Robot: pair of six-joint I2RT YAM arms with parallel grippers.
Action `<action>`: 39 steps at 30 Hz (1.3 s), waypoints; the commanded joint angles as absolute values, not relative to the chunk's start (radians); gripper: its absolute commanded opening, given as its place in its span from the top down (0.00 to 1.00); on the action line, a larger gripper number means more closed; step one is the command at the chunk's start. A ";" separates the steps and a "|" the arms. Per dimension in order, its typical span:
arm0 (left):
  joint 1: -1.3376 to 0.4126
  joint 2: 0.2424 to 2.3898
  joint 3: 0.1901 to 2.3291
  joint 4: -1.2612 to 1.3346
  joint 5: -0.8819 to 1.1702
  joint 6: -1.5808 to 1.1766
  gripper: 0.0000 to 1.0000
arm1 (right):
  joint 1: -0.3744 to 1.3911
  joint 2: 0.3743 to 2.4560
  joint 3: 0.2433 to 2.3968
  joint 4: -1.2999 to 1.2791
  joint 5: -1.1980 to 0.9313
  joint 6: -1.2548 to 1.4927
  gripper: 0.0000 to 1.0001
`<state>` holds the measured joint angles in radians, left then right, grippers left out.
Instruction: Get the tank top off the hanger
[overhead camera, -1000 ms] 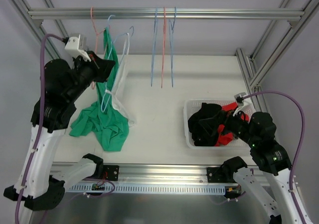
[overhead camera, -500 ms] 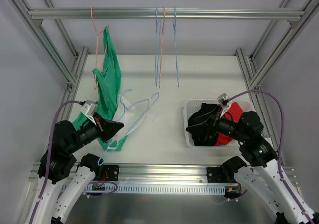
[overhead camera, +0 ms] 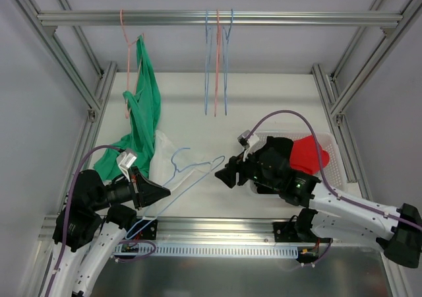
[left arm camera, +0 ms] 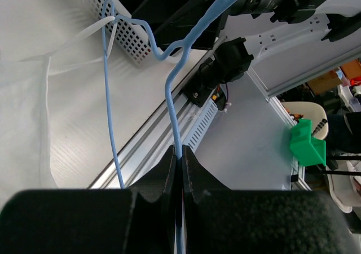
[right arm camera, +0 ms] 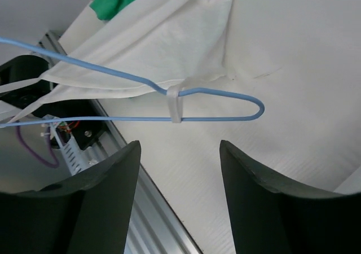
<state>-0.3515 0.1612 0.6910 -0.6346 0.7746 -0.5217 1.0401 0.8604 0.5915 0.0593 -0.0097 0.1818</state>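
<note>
The left gripper (left arm camera: 179,153) is clamped on the wire of a blue hanger (left arm camera: 171,93), its two fingers pressed together with the wire running up between them. In the overhead view this gripper (overhead camera: 158,193) sits low at the near left of the table (overhead camera: 277,105), and the hanger (overhead camera: 191,175) slants from it toward the middle of the table.

The white tank top (overhead camera: 160,158) hangs from the hanger, near a green garment (overhead camera: 146,105). The green garment hangs from a pink hanger (overhead camera: 124,53) on the top rail (overhead camera: 297,18), and its lower part rests on the table. The tank top is not yet off. In the right wrist view, one thin white strap (right arm camera: 175,104) is looped around both wires of the hanger (right arm camera: 225,93) close to its rounded end, while the body of the tank top (right arm camera: 169,39) spreads out behind it.

The right gripper (right arm camera: 179,147) has its fingers (right arm camera: 107,197) apart with nothing between them. The hanger's end and the looped strap sit just ahead of the gap. From above, this gripper (overhead camera: 224,176) is right at the hanger's far tip. Behind the right arm stands a white basket (overhead camera: 333,171) holding a red garment (overhead camera: 308,155).
</note>
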 commanded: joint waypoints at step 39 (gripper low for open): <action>-0.345 0.636 1.433 -0.320 0.931 -0.685 1.00 | 0.776 0.808 1.168 -0.321 0.181 0.009 1.00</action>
<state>-0.3515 0.5522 1.3609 -0.5461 0.8848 -0.5690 0.7830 0.7929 1.0271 -0.2581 0.3153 0.0494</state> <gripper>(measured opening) 0.020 0.011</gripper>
